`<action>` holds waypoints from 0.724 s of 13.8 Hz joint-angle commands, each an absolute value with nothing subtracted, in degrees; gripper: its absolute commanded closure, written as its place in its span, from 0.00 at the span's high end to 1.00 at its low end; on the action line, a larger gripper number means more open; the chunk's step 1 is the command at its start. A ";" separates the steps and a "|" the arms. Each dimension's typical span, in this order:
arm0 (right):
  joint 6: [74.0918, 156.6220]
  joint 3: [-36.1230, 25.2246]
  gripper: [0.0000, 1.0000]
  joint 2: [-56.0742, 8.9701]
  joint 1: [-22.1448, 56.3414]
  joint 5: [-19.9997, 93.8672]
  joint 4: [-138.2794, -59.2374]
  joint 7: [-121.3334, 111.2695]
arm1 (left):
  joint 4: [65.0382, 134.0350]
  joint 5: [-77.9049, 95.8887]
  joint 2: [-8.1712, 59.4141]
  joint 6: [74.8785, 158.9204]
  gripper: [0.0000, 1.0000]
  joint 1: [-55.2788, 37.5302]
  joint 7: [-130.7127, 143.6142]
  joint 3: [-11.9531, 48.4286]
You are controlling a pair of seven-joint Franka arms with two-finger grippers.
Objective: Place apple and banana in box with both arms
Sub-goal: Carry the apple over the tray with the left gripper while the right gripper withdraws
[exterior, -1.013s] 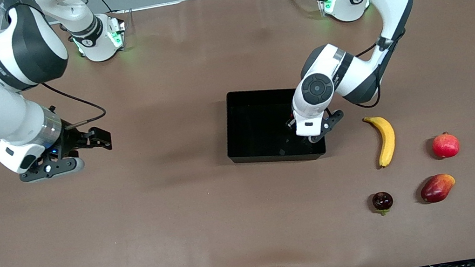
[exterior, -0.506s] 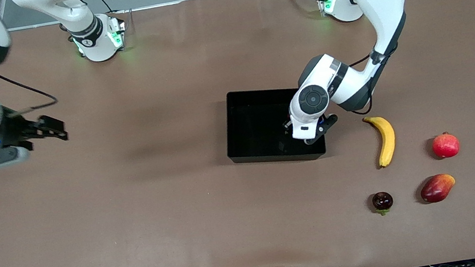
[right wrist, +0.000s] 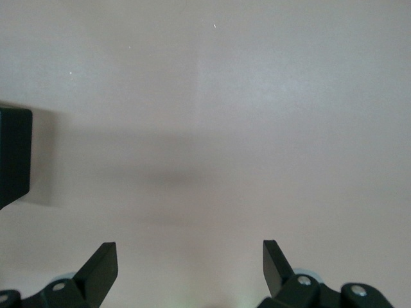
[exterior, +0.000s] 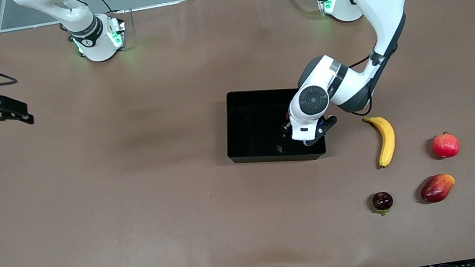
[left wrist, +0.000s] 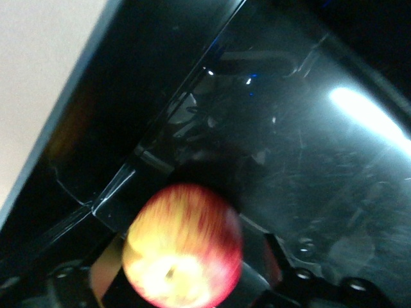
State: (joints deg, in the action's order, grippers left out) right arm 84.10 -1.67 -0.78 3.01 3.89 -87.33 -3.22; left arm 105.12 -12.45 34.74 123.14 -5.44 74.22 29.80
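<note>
My left gripper (exterior: 303, 138) reaches down into the black box (exterior: 245, 123), at the corner toward the left arm's end. In the left wrist view the red and yellow apple (left wrist: 184, 247) sits between the spread fingers (left wrist: 274, 253) of the left gripper (left wrist: 189, 256), just above the box floor (left wrist: 308, 160); a gap shows beside it, so the gripper is open. The front view hides the apple under the wrist. The banana (exterior: 386, 139) lies on the table beside the box. My right gripper (exterior: 18, 112) hangs open and empty over bare table at the right arm's end.
A pomegranate (exterior: 446, 145), a mango (exterior: 437, 188) and a small dark fruit (exterior: 382, 201) lie near the banana, nearer the front camera. The right wrist view shows a corner of the box (right wrist: 13, 154) and brown table between the right gripper (right wrist: 189, 253) fingers.
The right arm has drawn away from the box toward its own end of the table. The left gripper sank a little into the box and spread its fingers off the apple.
</note>
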 commanded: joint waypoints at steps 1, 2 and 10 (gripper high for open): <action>81.13 -1.23 1.00 0.70 3.43 3.34 -86.05 -3.08 | 102.32 -13.71 31.30 121.74 1.00 -5.36 75.67 30.23; 79.99 -1.32 1.00 0.79 3.34 3.34 -85.87 -3.08 | 100.56 -13.71 29.81 118.94 1.00 -5.27 75.41 30.23; 76.64 -1.41 1.00 0.97 0.36 4.22 -84.29 -2.72 | 88.59 -12.83 21.81 100.90 1.00 2.09 57.86 30.23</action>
